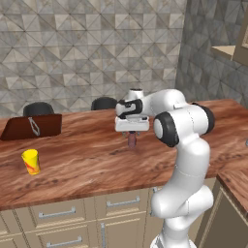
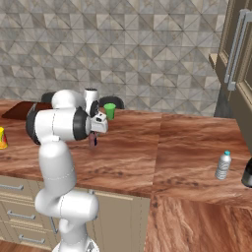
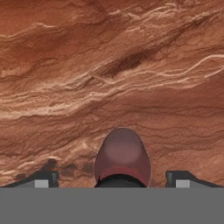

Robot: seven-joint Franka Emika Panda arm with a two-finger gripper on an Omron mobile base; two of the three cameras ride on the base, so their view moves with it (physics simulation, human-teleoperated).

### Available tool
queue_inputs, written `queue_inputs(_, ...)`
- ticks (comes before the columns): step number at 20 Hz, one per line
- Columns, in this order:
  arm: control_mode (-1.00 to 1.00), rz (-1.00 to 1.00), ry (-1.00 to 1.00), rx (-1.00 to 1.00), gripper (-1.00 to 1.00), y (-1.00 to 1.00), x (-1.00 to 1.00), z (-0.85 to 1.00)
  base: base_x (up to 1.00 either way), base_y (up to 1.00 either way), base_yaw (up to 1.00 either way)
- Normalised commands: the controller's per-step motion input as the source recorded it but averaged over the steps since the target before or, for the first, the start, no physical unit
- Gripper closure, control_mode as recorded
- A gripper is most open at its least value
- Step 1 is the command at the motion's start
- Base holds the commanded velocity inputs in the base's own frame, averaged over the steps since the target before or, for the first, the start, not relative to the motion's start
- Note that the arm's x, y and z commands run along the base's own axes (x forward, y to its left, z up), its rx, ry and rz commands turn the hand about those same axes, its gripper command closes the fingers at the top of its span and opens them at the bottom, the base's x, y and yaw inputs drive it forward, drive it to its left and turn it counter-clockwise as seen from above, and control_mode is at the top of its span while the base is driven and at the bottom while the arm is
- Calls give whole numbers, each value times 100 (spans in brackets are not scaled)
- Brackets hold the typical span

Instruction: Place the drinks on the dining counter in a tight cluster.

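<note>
The short maroon-brown bottle [image 1: 131,139] [image 2: 92,141] stands upright on the wood-grain dining counter [image 1: 87,164] [image 2: 162,147]. My gripper [image 1: 131,133] [image 2: 92,136] points straight down over it. In the hand view the bottle's rounded top [image 3: 122,157] lies between the two fingertips, with a clear gap on each side, so the gripper [image 3: 111,178] is open and holds nothing. Far to the right, the clear blue-capped water bottle [image 2: 223,165] stands on the counter, and beside it at the frame edge is the base of the dark wine bottle [image 2: 247,174].
A yellow cup with a red mark [image 1: 31,161] [image 2: 1,138] stands on the counter's left part. A green cup [image 2: 110,110] sits near the far edge. A dark brown box [image 1: 31,127] lies at the back left. Two dark chair backs [image 1: 38,109] [image 1: 104,103] rise behind the counter.
</note>
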Motion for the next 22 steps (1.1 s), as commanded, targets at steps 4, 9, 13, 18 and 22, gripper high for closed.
queue_inputs(4,-100,1,0,0,-100,-12,-32,10,0,0,0)
queue_inputs(9,-100,1,0,0,-100,-15,-37,15,0,0,0)
queue_inputs(13,-100,0,0,0,-100,-7,-36,29,0,0,0)
queue_inputs(18,-100,0,0,0,-100,-1,-37,30,0,0,0)
queue_inputs(22,-100,0,0,0,-100,-4,-37,30,0,0,0)
